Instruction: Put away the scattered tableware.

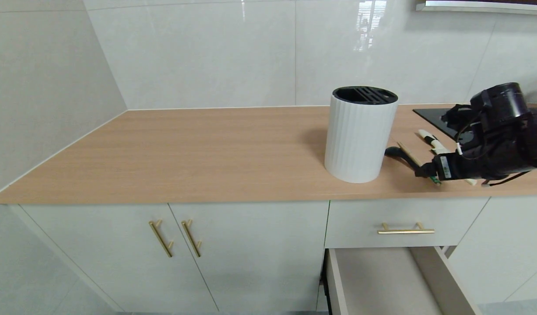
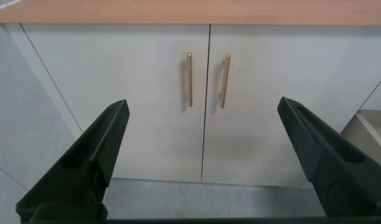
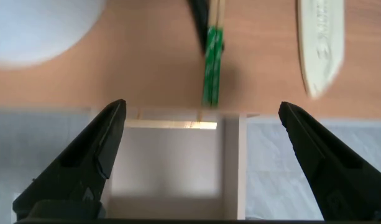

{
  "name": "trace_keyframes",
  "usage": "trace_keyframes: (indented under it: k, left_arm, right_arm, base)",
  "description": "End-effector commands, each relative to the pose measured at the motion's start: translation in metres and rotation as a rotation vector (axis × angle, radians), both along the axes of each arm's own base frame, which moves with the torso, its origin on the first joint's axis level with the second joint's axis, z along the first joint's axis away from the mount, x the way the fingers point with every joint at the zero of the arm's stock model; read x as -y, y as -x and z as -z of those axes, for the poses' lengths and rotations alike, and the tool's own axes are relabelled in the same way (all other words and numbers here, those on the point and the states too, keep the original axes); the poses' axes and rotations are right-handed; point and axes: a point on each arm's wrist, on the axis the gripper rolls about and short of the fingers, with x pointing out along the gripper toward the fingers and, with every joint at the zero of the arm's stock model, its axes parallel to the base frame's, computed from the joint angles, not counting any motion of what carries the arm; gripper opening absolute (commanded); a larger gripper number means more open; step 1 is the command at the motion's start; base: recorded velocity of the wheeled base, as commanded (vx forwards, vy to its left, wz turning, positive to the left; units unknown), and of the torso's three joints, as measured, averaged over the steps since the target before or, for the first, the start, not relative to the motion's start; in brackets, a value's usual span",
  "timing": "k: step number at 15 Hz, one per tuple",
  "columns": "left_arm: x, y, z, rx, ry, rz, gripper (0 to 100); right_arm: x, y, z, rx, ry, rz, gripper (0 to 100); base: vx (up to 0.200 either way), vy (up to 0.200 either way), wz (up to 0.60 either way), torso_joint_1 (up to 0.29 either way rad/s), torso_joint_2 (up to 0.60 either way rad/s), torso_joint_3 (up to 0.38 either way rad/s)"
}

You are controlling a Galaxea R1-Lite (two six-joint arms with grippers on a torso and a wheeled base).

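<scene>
Here, the right end effector (image 3: 201, 109) is wide open, empty, by the chopsticks (image 3: 212, 56), right of frame; left end effector (image 2: 202, 106) too.

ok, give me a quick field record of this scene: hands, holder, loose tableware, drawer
left hand: open, facing the cabinet doors
right hand: open, over the counter front edge, gripping nothing
holder: white, ribbed, upright on counter
loose tableware: chopsticks, black spoon, cream utensil, lying to the robot's right of holder
lower drawer: pulled out
</scene>
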Motion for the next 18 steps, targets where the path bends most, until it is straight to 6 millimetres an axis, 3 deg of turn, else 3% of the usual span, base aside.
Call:
trace_keyframes:
  k: [1, 11, 12, 18]
  left_arm:
    - [0.0, 0.0, 0.0, -0.001, 0.0, -0.001, 100]
    - [0.0, 0.0, 0.0, -0.001, 0.0, -0.001, 100]
    - [0.0, 0.0, 0.0, -0.001, 0.0, -0.001, 100]
    - [0.0, 0.0, 0.0, -0.002, -0.001, 0.0, 100]
  right_arm:
    - [-0.001, -0.026, 0.027, -0.068, 0.02, 0.024, 100]
    - [0.011, -0.033, 0.028, -0.063, -0.009, 0.063, 100]
    - [0.011, -0.033, 0.028, -0.063, -0.009, 0.063, 0]
    - [0.012, -0.026, 0.018, -0.039, -0.021, 0.06, 0]
  base:
    - [0.0, 0.0, 0.0, 0.0, 0.0, 0.0]
    - [0.0, 0.0, 0.0, 0.0, 0.0, 0.0]
    - [0.0, 0.0, 0.0, 0.0, 0.0, 0.0]
    - [0.0, 0.0, 0.0, 0.0, 0.0, 0.0]
